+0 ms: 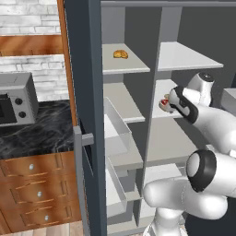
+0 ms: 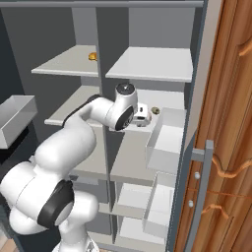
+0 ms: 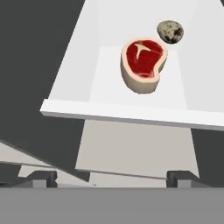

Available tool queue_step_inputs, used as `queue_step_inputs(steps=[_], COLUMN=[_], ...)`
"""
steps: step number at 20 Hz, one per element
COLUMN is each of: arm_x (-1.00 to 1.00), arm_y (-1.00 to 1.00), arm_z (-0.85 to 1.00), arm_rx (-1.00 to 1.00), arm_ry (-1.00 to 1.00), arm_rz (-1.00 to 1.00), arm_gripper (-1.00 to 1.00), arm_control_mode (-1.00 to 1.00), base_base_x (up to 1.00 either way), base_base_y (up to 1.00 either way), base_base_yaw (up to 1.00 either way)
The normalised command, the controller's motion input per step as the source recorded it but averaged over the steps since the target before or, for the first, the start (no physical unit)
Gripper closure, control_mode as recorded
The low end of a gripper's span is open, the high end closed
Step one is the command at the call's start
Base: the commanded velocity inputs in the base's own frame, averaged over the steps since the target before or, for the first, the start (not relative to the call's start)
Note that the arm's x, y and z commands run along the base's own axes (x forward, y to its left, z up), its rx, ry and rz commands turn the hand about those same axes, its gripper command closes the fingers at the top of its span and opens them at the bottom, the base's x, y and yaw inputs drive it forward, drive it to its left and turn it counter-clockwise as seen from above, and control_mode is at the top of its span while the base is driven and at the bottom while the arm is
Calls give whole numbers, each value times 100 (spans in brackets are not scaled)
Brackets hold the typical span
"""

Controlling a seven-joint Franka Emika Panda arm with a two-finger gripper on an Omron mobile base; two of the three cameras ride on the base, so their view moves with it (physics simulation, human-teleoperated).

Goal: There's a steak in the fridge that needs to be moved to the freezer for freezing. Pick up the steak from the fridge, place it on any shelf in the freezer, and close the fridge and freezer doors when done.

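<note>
The steak (image 3: pixel 143 63), red with a pale fat rim and a white T mark, lies flat on a pale grey fridge shelf (image 3: pixel 87 87), a little back from its front edge. It peeks out beside the hand in the left base view (image 1: pixel 164 102). My gripper (image 3: pixel 111 179) is open, held in front of and above that shelf's edge, short of the steak, with nothing between its fingers; it also shows as gripper (image 1: pixel 170 105) and gripper (image 2: pixel 142 117). The freezer (image 1: pixel 124 99) is the narrower left half. Both doors stand open: the freezer door (image 1: pixel 85 69) and the fridge door (image 2: pixel 197 98).
A speckled egg (image 3: pixel 170 31) rests just behind the steak. A golden pastry (image 1: pixel 120 54) lies on the freezer's top shelf. Bins (image 1: pixel 115 133) hang on the freezer door, and more bins (image 2: pixel 165 142) on the fridge door. A microwave (image 1: pixel 16 99) sits on the dark counter at left.
</note>
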Motion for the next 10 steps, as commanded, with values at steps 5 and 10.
queue_step_inputs(steps=[5,10], arm_x=[34,34], arm_y=[-9,0], arm_z=[-14,-24], arm_rx=[0,0], arm_ry=[0,0], arm_rz=[1,0], arm_gripper=[-100,-100], arm_control_mode=[-100,-100], base_base_x=[0,0], base_base_y=[0,0], base_base_yaw=[0,0])
